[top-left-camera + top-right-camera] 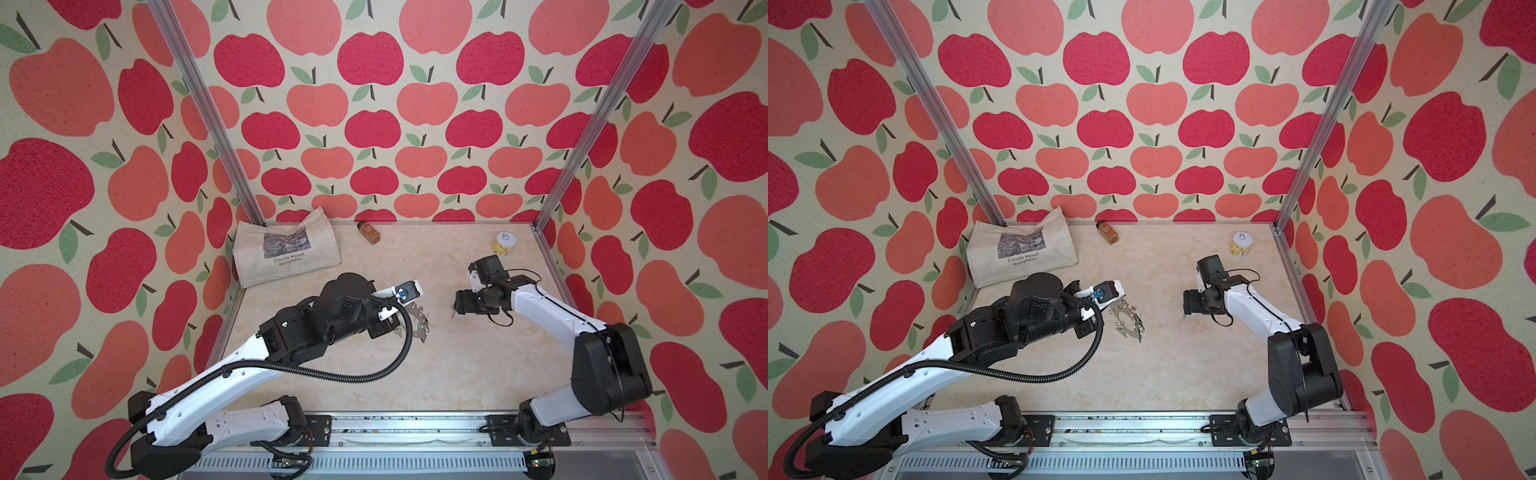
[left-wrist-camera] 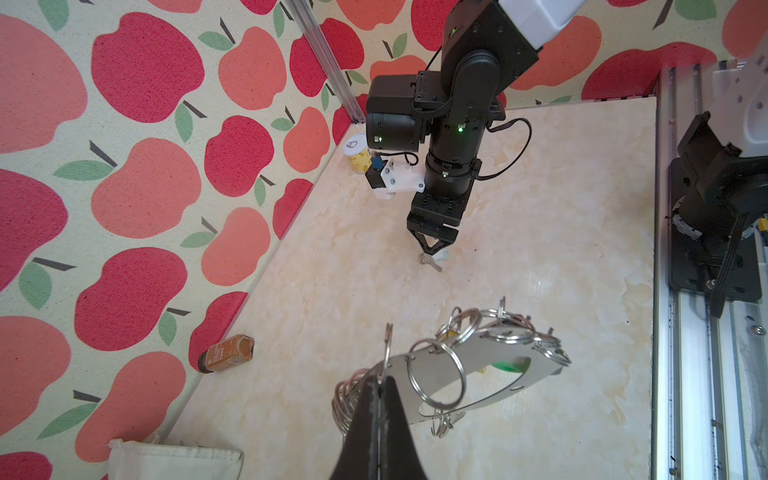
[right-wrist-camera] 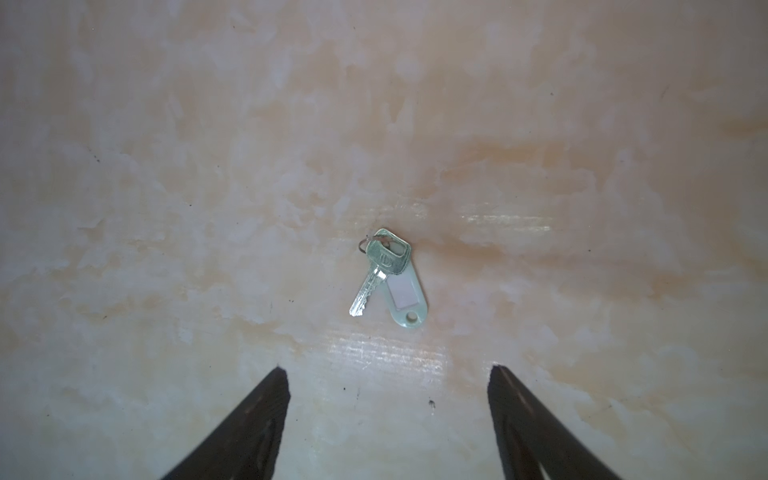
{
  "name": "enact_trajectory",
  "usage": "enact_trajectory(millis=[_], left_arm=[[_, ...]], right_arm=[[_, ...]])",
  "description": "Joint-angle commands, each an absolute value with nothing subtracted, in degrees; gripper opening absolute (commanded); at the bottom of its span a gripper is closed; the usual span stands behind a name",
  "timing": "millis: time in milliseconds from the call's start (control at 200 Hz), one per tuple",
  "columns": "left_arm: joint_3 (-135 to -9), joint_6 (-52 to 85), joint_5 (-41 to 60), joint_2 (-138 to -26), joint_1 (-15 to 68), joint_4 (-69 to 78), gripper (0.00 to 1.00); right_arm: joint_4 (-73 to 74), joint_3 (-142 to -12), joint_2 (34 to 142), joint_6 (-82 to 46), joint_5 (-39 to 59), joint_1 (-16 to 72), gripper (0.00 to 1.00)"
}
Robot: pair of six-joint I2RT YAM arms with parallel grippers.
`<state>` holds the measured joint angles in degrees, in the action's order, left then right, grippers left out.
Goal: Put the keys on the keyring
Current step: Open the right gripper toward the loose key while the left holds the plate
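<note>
The keyring (image 2: 473, 353) is a flat grey oval plate with a big hole and several split rings along one edge. It hangs tilted above the table in both top views (image 1: 415, 322) (image 1: 1127, 321). My left gripper (image 2: 380, 376) is shut on one end of the plate. The keys (image 3: 388, 278), a silvery key on a pale mint tag, lie flat on the table right of centre (image 2: 434, 259). My right gripper (image 3: 386, 370) points down just over them. It is open, with a fingertip (image 3: 278, 382) on each side, and it holds nothing.
A folded cream tote bag (image 1: 286, 249) lies at the back left. A brown bottle (image 1: 368, 232) lies on its side by the back wall. A yellow-and-white can (image 1: 505, 244) stands at the back right. A bright green tag (image 2: 509, 365) shows through the plate's hole.
</note>
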<state>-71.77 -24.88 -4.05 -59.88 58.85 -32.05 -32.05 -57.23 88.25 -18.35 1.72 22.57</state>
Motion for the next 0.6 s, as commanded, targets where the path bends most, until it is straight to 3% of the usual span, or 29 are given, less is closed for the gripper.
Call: enact_trajectory(millis=[0, 595], left_arm=[[-71.0, -23.5, -3.6, -58.7, 58.2, -28.5, 0.0], [-70.7, -22.9, -3.2, -59.0, 56.1, -28.6, 0.0]], right_arm=[[-33.2, -59.9, 91.8, -22.0, 1.7, 23.0, 0.77], [-29.7, -66.2, 104.9, -16.3, 12.7, 26.0, 0.81]])
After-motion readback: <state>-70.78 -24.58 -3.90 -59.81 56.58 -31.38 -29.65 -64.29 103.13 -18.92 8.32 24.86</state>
